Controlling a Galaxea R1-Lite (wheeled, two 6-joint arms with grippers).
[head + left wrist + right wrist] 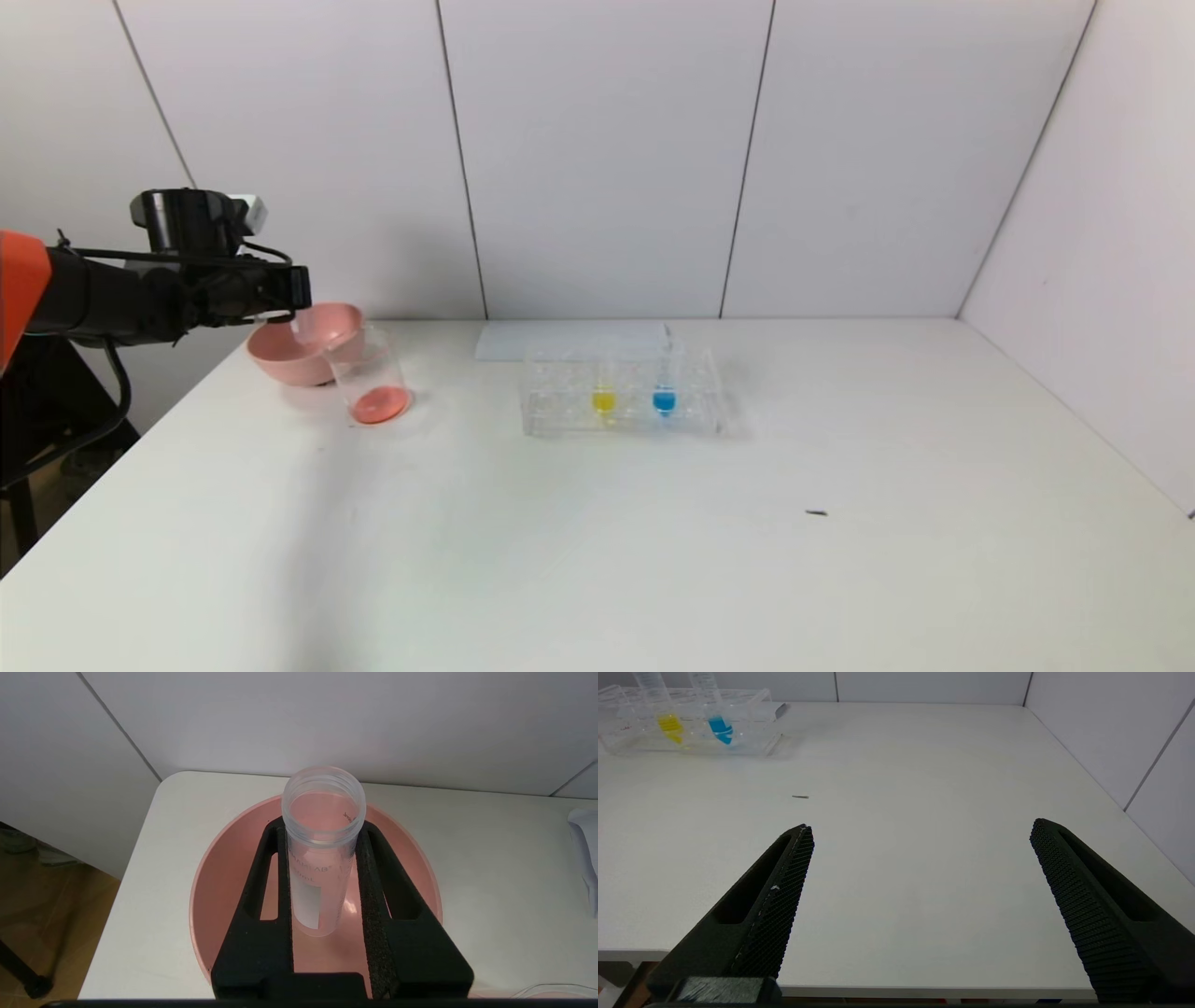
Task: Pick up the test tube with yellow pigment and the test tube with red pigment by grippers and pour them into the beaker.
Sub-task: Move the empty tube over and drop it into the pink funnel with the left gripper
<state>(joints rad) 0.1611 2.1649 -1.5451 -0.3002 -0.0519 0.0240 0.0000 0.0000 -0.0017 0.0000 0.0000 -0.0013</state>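
Working down from the biggest thing, we start with the white table (597,541), which carries everything. Toward its far left sits the pink bowl (280,359), and just beside it, nearer us, the beaker (372,378) stands with red-orange liquid pooled in its bottom. Near the table's middle, the clear rack (624,397) holds the test tube with yellow pigment (604,397) upright next to a blue-liquid tube (664,397).

Our left gripper (322,868) hangs over the pink bowl, its jaws pinching an emptied clear tube (322,858) on both sides just below the threaded mouth; by our judgement this is the test tube with red pigment, already poured out. Our right gripper (920,882) hovers low at the near table edge, well apart from the rack, its jaws spread wide and holding nothing.

We expect the yellow tube to be light, stiff and smooth-walled, so it could slip or tilt in the pads. We would take it on the bare wall above the rack's top plate, well clear of the liquid, and lift straight up so it does not drag the light rack along.
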